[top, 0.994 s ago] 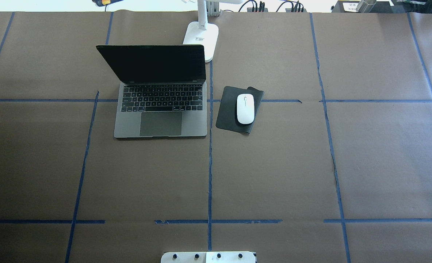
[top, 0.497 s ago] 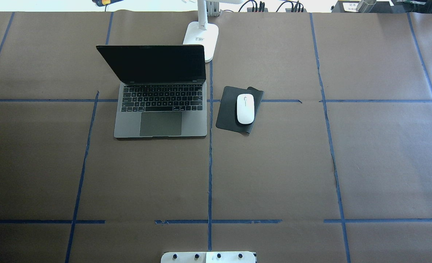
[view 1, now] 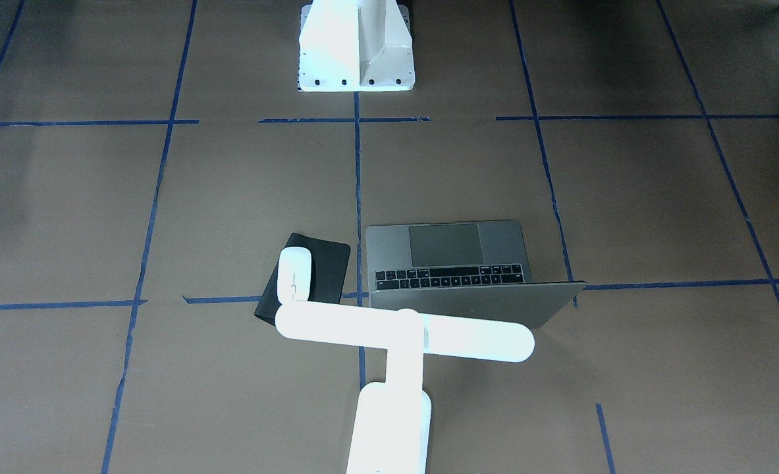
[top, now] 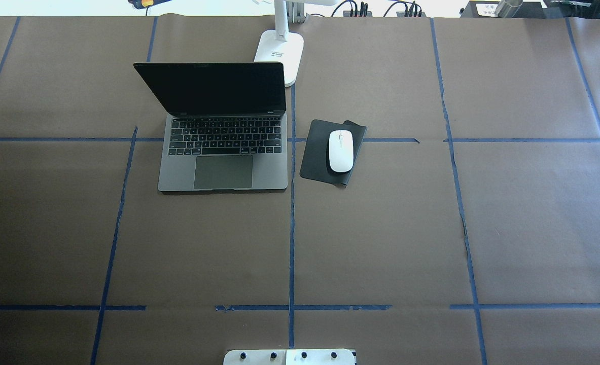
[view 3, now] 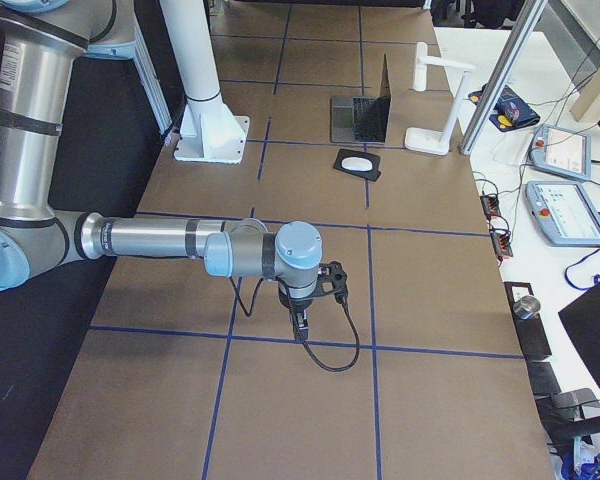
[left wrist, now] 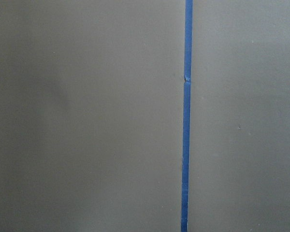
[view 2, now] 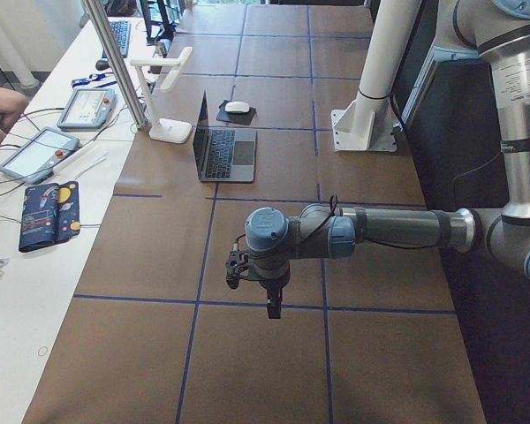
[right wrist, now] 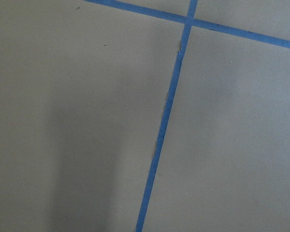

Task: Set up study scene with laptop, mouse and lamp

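laptop: slim and grey-silver, it is sitting open and flat on its base, the dark screen leaning back, the black keys and large trackpad facing the robot's side.
mouse: small, white and oval, it is lying flat on a black pad just to the right of the laptop, apart from it, its long axis pointing away from the robot.
lamp: bright white, it is standing upright just behind the laptop's lid, its oblong base peeking past the lid's right corner, its bar head stretching level above.

Silver arm tubes, blue joint caps, black left pincer
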`<action>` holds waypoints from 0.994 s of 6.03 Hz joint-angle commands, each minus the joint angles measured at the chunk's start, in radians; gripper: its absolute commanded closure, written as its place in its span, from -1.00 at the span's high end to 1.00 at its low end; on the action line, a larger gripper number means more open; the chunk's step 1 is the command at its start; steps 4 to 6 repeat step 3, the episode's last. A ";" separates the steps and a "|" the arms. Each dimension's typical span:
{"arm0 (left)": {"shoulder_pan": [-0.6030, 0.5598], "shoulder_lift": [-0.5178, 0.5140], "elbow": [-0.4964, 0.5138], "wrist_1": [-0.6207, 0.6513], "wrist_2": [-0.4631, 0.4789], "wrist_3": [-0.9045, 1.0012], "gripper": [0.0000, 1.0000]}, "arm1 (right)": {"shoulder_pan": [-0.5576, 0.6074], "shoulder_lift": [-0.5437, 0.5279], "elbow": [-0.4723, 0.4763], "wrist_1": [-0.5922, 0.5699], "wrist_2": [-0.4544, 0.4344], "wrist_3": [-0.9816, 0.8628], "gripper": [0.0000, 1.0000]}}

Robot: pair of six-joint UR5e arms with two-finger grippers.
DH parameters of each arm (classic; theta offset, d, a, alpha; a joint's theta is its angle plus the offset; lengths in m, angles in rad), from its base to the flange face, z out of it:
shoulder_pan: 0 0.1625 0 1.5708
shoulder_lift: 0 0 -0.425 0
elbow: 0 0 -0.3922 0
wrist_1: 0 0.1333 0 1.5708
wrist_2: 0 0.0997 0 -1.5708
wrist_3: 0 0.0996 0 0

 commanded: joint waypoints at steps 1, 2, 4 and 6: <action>0.002 0.000 0.010 0.000 0.000 -0.004 1.00 | -0.010 0.000 0.000 0.000 0.002 0.003 1.00; 0.000 0.007 0.001 0.003 -0.001 -0.004 1.00 | -0.011 0.000 -0.001 0.000 0.006 0.005 1.00; 0.002 0.006 0.002 0.001 -0.001 -0.003 1.00 | -0.016 0.000 -0.001 0.000 0.009 0.005 1.00; 0.002 0.006 0.002 0.001 -0.001 -0.003 1.00 | -0.016 0.000 -0.001 0.000 0.009 0.005 1.00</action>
